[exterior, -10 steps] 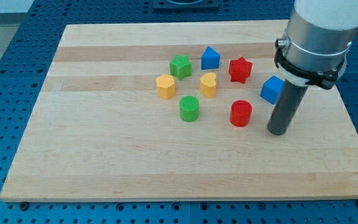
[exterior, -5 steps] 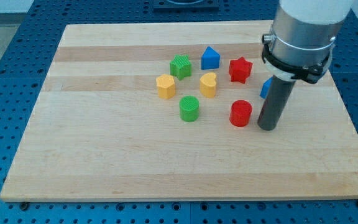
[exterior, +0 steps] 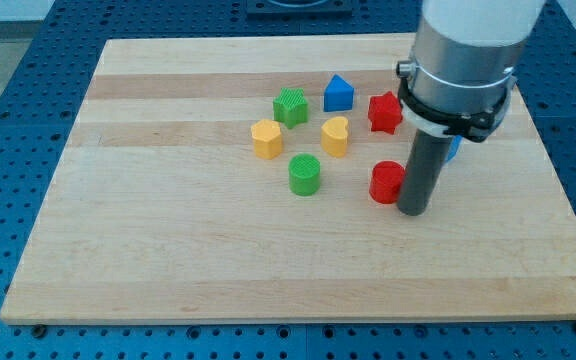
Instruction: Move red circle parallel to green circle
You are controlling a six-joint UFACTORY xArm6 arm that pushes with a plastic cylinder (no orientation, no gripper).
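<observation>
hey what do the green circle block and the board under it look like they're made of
The green circle looks like matte plastic, probably 3D printed: fine ridges line its top face. The board looks like light wood with a smooth finish: long grain streaks and plank bands run across it. My tip sits at the view's right of the red circle, whose material looks similar.

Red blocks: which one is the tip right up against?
The red circle, at the view's left of my tip and partly hidden by the rod. The red star sits farther toward the view's top, clear of the tip.
</observation>
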